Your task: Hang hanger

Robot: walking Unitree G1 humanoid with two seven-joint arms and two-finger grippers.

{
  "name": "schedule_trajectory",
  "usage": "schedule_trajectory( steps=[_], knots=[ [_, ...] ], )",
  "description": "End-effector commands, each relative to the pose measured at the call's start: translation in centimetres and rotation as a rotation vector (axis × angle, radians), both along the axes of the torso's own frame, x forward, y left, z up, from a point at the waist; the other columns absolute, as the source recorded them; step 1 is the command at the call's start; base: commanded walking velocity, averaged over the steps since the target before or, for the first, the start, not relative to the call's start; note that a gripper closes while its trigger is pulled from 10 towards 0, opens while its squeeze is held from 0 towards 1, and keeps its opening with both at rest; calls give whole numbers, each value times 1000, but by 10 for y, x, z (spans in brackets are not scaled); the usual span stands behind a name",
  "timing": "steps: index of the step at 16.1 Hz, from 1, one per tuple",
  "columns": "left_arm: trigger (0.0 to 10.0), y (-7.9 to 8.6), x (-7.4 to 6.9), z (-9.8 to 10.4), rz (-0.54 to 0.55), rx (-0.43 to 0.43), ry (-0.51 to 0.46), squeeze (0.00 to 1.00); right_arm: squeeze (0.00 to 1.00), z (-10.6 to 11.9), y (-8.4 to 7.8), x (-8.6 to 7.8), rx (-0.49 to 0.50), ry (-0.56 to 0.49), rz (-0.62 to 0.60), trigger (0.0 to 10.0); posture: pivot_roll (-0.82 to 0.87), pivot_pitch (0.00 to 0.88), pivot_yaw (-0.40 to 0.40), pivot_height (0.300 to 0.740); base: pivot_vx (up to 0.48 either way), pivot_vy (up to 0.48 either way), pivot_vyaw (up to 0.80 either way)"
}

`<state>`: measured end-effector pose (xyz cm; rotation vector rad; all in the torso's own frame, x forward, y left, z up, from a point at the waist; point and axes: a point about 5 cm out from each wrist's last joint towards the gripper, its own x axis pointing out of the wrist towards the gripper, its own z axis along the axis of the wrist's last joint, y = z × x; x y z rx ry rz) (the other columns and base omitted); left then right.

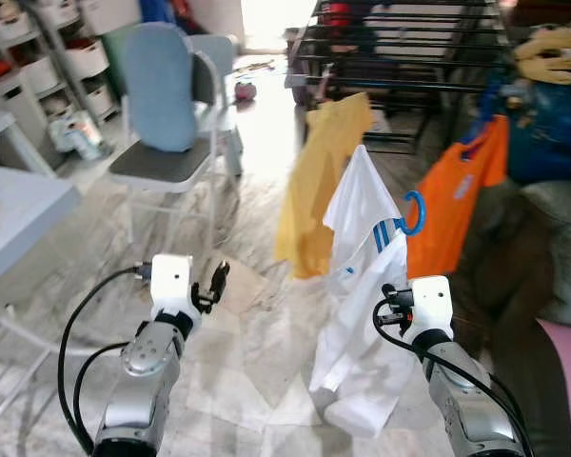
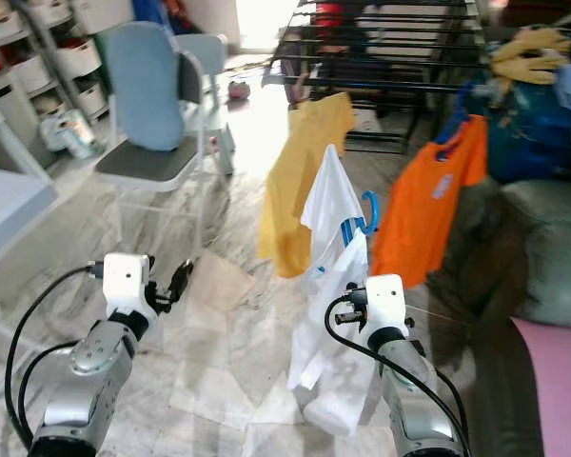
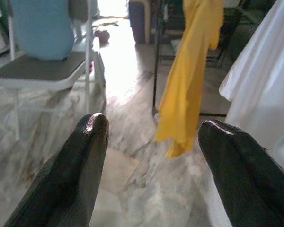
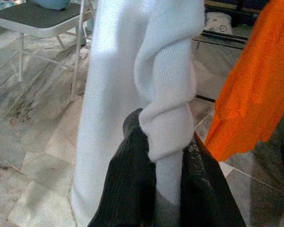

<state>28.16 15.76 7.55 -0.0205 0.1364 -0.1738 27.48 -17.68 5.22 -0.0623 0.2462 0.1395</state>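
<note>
A white shirt hangs on a blue hanger, whose hook sticks up at the collar. My right gripper is shut on a fold of the white fabric below the hook, and the shirt's hem trails down to the floor. Farther to the left, my left gripper is raised and open, with nothing between its black fingers. Beyond the shirt stands a black drying rack. A yellow shirt and an orange shirt hang from the rack.
A folding chair with a blue backrest stands at the back left. A white table is at the left edge, with storage shelves behind it. A dark sofa piled with clothes lines the right side. The floor is marble tile.
</note>
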Motion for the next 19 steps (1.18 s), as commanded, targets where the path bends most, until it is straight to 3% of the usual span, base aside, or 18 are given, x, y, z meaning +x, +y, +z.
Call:
schedule_trajectory(
  steps=[1, 3, 6, 8, 10, 15, 17, 19],
  knots=[
    [10000, 0, -1, 3, -4, 4, -10, 0, 0, 10, 3, 3, -4, -55, 19, 10000, -47, 0, 19, 740, 0, 0, 800],
    [10000, -6, -1, 1, 16, -15, -9, 0, 0, 7, -5, 1, 13, -34, -19, 10000, -27, 0, -4, 740, 0, 0, 800],
    [10000, -6, -2, 5, 57, -49, -38, 0, 0, 13, -12, 18, 17, -45, -34, 10000, 7, 0, -37, 740, 0, 0, 800],
    [10000, 2, -2, 7, 100, -52, -63, 0, 0, 27, 1, 32, 39, -88, -3, 10000, -2, 0, -52, 740, 0, 0, 400],
    [10000, 9, -1, 4, 117, -33, -67, 0, 0, 28, 10, 33, 20, -104, 39, 10000, -16, 0, -75, 740, 0, 0, 0],
    [10000, 20, -14, 2, 218, -21, -90, 0, 0, 21, 14, 37, 36, -59, 83, 10000, 50, 0, -157, 740, 0, 0, 0],
    [10000, 19, -17, -1, 213, -22, -82, 0, 0, 29, 22, 45, 82, -82, 80, 10000, 44, 0, -138, 740, 0, 0, 0],
    [10000, 11, -13, 1, 142, -1, -81, 0, 0, 27, 23, 42, 93, -91, 53, 10000, 20, 0, -83, 740, 0, 0, 0]
  ],
)
